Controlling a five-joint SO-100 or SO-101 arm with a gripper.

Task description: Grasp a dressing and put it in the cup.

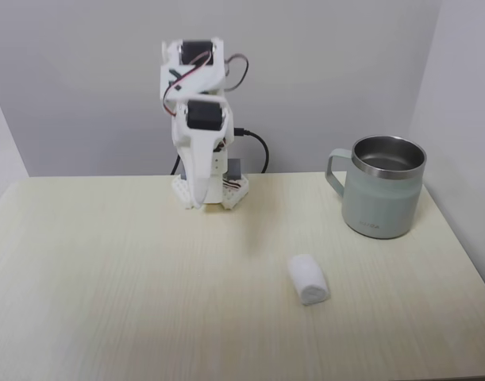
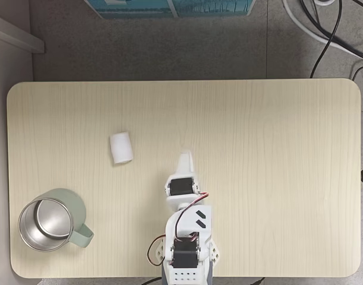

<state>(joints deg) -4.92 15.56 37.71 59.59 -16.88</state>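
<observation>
In a fixed view from the front, the white arm is folded up over its base at the back of the table, and the gripper hangs with its tip pointing down, close above the wood just in front of the base. Its fingers lie together with no gap to be seen between them, and nothing is held. The dressing lies on its side on the table, well apart from the gripper: in this view it sits to the right of the tip and nearer the camera, with bare wood between the two. The cup stands upright farther to the right of the gripper, near the table's right edge, its handle turned toward the arm and its steel interior holding nothing that can be seen. In a fixed view from above, the gripper points away from the arm's base toward the middle of the table, and it again shows as one closed point. Here the dressing lies to the left of the tip and slightly beyond it, not touching it. The cup stands far to the left of the gripper and back beside the arm's base, near the table's corner, well apart from the dressing.
</observation>
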